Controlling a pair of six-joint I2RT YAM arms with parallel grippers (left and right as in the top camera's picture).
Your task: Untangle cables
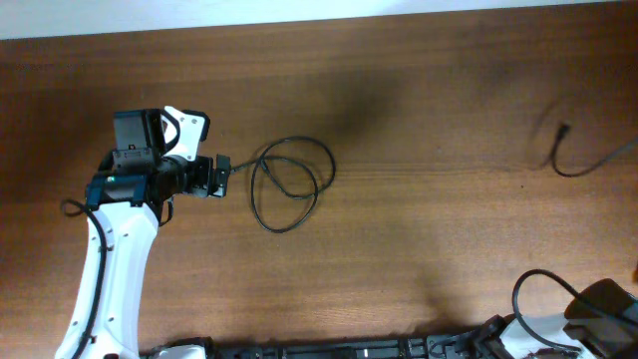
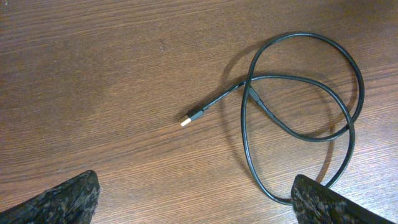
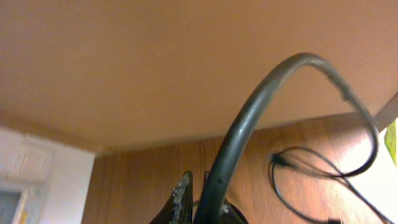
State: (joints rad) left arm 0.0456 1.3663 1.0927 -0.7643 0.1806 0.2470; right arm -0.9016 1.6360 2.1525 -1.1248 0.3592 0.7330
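Two cables are well apart, so the separating looks largely done. What remains is the looped cable (image 2: 247,79) in front of the left arm, which crosses over itself twice. The second cable (image 1: 556,152) is near the far right edge in a loose open curve.

The step in hand appears to be the right arm dealing with the second cable, while the left arm stays still. The next move calls for choosing one strand of the looped cable. The free end with its plug (image 2: 194,116) lies bare on the wood between the fingers and looks the easiest to take and draw out through the loop.

The left claw (image 1: 221,177) hovers at the loop's left side, spread fully wide and holding nothing. Its right finger (image 2: 329,205) overlaps the loop's lower bend, though contact is not certain. The right claw (image 3: 194,200) is closed tight at the near right corner. A thick wire arches up in front of it, and I cannot tell whether anything is pinched.
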